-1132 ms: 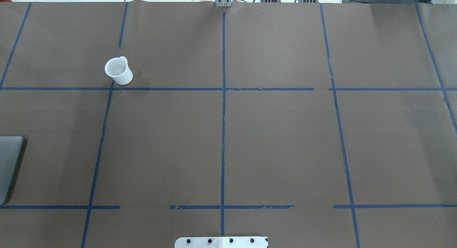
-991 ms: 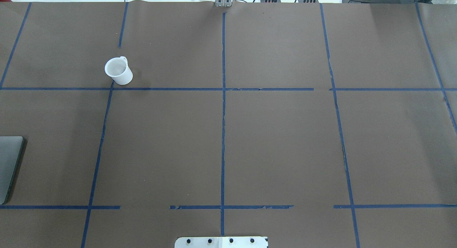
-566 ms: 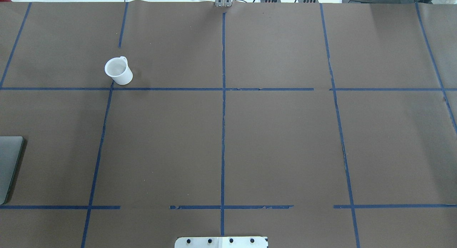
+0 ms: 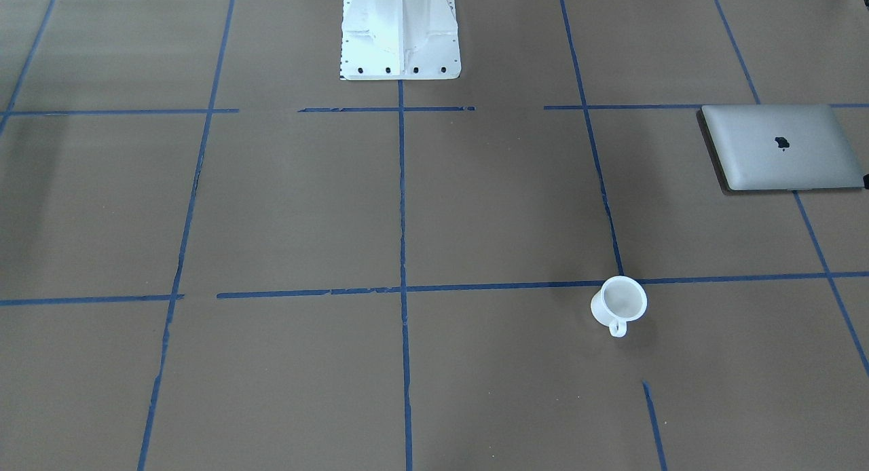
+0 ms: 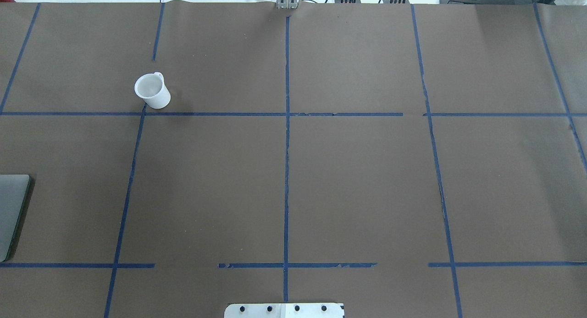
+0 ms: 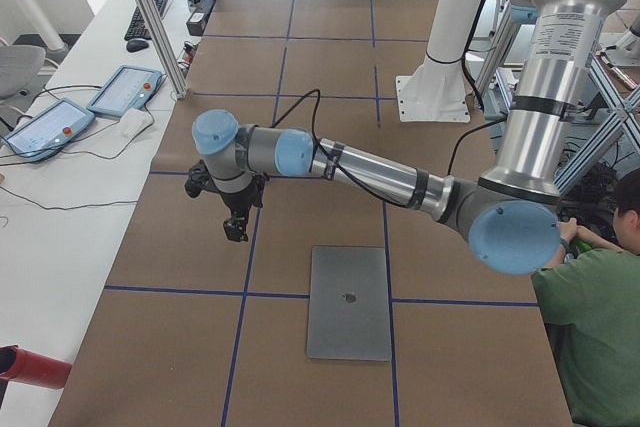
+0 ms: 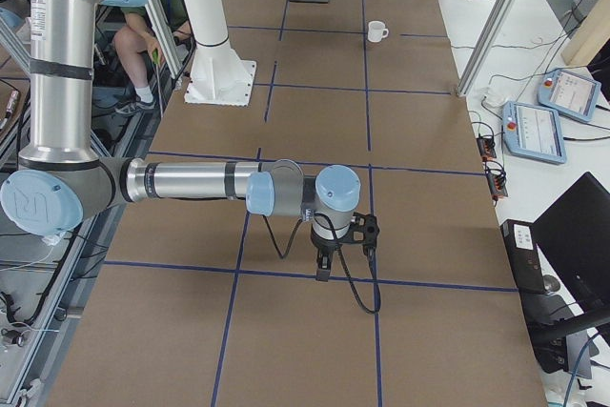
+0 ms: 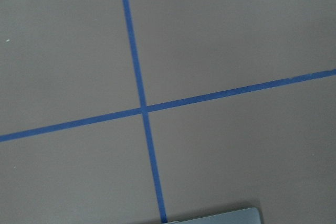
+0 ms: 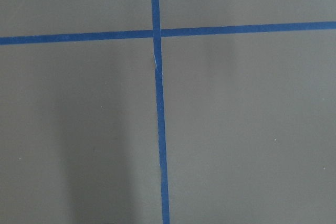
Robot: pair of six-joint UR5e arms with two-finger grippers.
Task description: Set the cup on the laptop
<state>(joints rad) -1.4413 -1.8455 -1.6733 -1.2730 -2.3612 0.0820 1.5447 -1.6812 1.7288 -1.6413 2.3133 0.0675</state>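
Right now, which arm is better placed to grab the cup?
Left. The cup and laptop both lie on the robot's left half, where the left gripper hangs; the right gripper is far off on the other side.

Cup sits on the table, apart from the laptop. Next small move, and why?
Probably swing the left gripper over the cup: it stands upright on the robot's left side, like the laptop, with no gripper at it.
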